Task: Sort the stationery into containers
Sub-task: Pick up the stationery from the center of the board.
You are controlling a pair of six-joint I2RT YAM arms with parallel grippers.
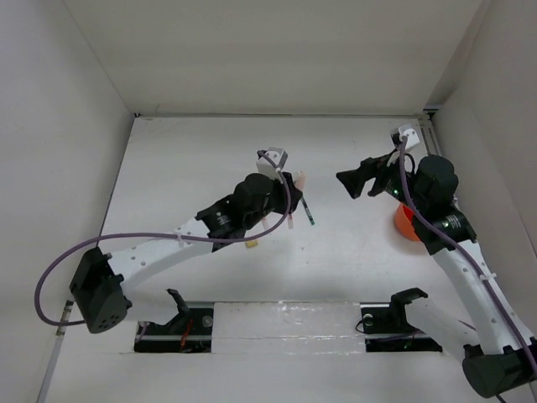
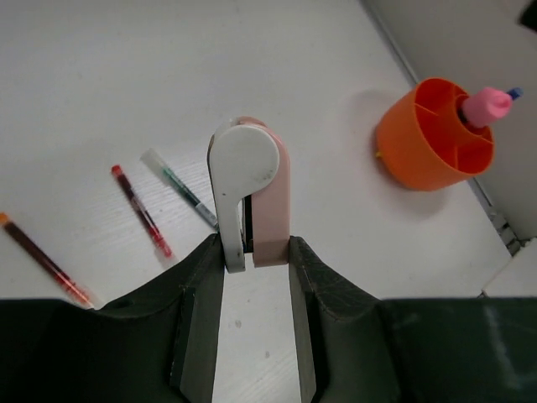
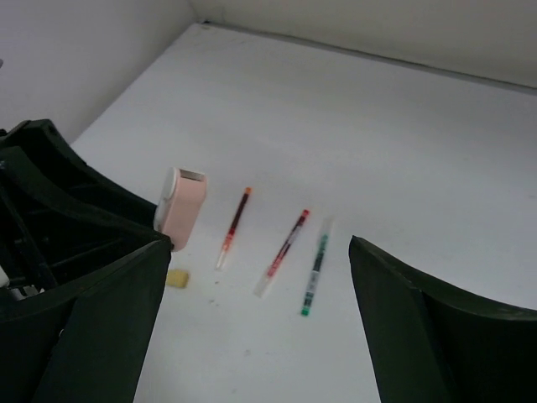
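Tub [image 1: 405,223] right of pens [image 1: 310,211], eraser [image 1: 250,244] left

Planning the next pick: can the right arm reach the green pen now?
Probably yes. The right end effector is open and empty; the green pen lies uncovered ahead of it. The left end effector, holding a pink case, is not over the pen.

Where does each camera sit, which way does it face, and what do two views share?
Top external: above and behind the bases, looking down on the white table; left arm and right arm both show.
Left wrist: on the left arm, looking past the left fingers, shut on a pink-and-white case, toward the orange tub.
Right wrist: on the right arm, looking between the open right fingers at a green pen, two red pens and a tan eraser.
Shared: both wrist views show the case and those pens.
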